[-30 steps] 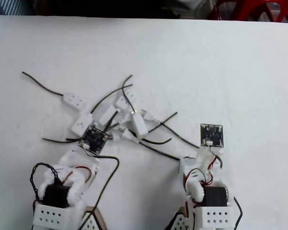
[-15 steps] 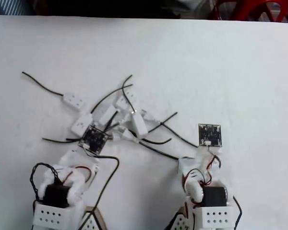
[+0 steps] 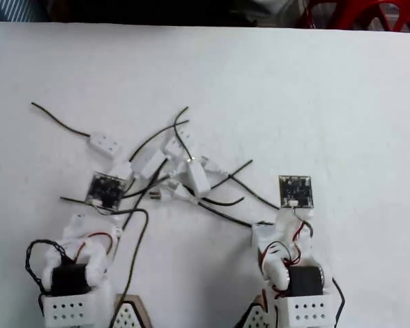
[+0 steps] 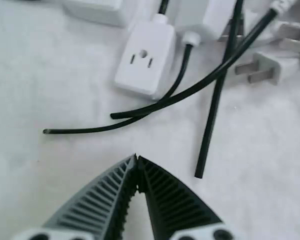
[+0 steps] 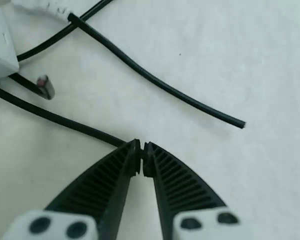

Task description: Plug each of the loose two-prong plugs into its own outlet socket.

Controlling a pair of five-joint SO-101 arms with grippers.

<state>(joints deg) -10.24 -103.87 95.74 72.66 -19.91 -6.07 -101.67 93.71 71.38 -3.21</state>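
A tangle of white outlet sockets [image 3: 197, 176], two-prong plugs [image 3: 158, 195] and black cords lies at the table's middle left. One socket [image 3: 104, 143] sits apart, up and to the left. In the left wrist view my left gripper [image 4: 136, 160] is shut and empty above the cloth, short of a white socket [image 4: 145, 60] with its slots facing up. A plug [image 4: 270, 67] lies flat beyond crossing cords. My right gripper [image 5: 140, 147] is shut on nothing, its tips just over a black cord [image 5: 55, 117]. Part of a white socket [image 5: 0, 45] shows at that view's edge.
The table is covered by a white cloth [image 3: 328, 102], bare to the right and at the back. Loose black cord ends [image 5: 237, 122] trail out from the pile toward both arms. The left arm [image 3: 78, 249] and right arm [image 3: 290, 263] stand at the near edge.
The left arm has swung to the left, off the pile's near edge toward its left side. The right arm has edged slightly left and forward. Both grippers stay shut.
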